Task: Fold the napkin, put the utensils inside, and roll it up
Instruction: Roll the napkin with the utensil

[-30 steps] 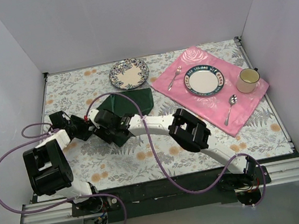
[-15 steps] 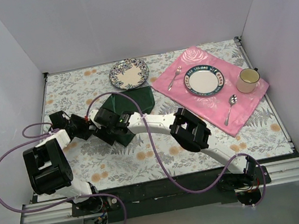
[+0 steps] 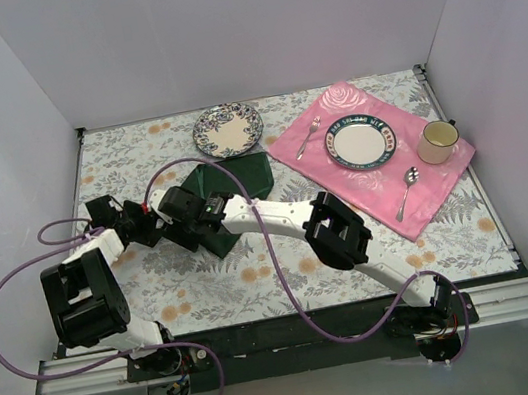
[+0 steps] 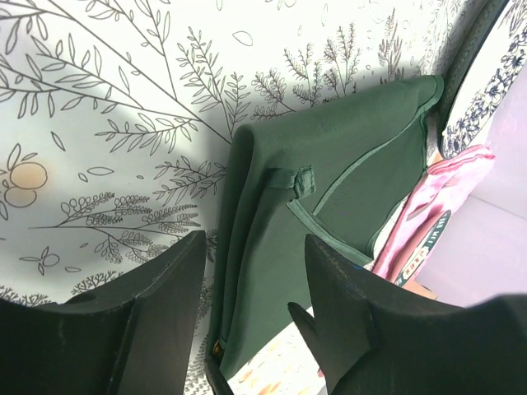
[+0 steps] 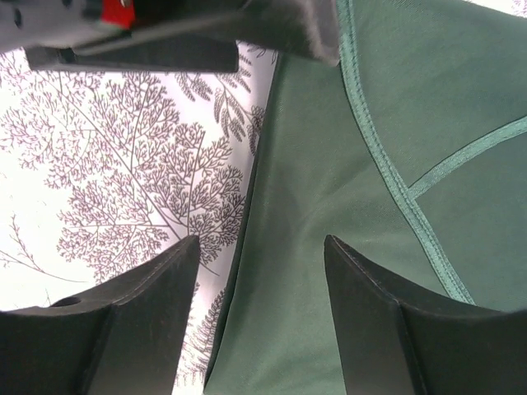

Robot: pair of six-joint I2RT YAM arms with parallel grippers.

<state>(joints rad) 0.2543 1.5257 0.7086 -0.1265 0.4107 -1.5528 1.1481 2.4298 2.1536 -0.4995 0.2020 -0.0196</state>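
The dark green napkin [image 3: 245, 175] lies folded on the floral tablecloth, left of centre, its left part under both wrists. In the left wrist view the napkin [image 4: 329, 189] has a thick folded edge on its left side, and my left gripper [image 4: 257, 247] stands open astride that edge. A tiny gold-coloured bit [image 4: 216, 349] peeks from the fold's near end; the utensils are otherwise hidden. My right gripper [image 5: 262, 247] is open just above the napkin [image 5: 329, 206], one finger over the cloth's edge. Seen from above, the left gripper [image 3: 152, 226] and right gripper [image 3: 189, 232] sit close together.
A blue-patterned plate [image 3: 227, 130] sits behind the napkin. The pink rose placemat [image 3: 383, 183] on the right carries a teal-rimmed plate [image 3: 361, 143], a cream mug [image 3: 437, 141], a silver fork [image 3: 308, 136] and a silver spoon [image 3: 408, 189]. White walls close in three sides.
The right gripper has opened wider and risen slightly over the napkin. The left gripper has opened a little and stayed in place.
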